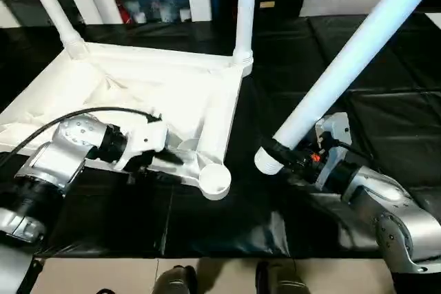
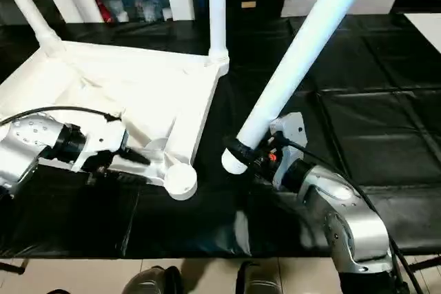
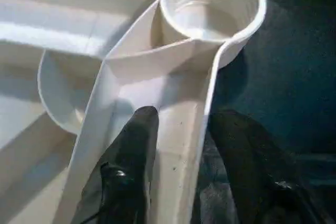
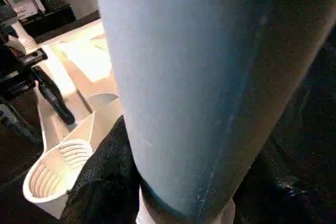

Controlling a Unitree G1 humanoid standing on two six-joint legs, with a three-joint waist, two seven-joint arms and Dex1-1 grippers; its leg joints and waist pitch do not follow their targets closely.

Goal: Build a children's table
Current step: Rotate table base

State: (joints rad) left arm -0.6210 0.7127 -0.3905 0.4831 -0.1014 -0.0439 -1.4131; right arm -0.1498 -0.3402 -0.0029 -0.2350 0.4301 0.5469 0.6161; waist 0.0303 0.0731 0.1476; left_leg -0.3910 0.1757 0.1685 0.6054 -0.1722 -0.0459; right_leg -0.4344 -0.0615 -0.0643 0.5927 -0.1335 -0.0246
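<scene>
The table top (image 1: 131, 94) lies upside down on the black sheet (image 1: 207, 225), ribbed underside up. Two legs already stand in its far corner sockets: one at the far left (image 1: 52, 5), one at the far right (image 1: 244, 8). The open near-right socket (image 1: 215, 180) is the target; in the left wrist view its threaded bore (image 3: 202, 6) faces up and is unobstructed.

Your right gripper (image 1: 293, 155) is closed around the third leg (image 1: 351, 60) close to its thick end (image 1: 265, 160). The leg's long axis runs from that end up and away to the robot's right, steeply tilted, not vertical. The thick end sits just beside the socket, on its right and apart from it.

Your left gripper (image 3: 181, 145) straddles the rim wall (image 3: 184, 129) just left of that socket, one finger (image 3: 131, 156) inside the wall, the other outside, part-way open; I cannot tell whether the wall is pinched yet.

Judgement: the right arm is the nearer one. Carry the thick end leftward over the bore and bring the leg upright before lowering.
</scene>
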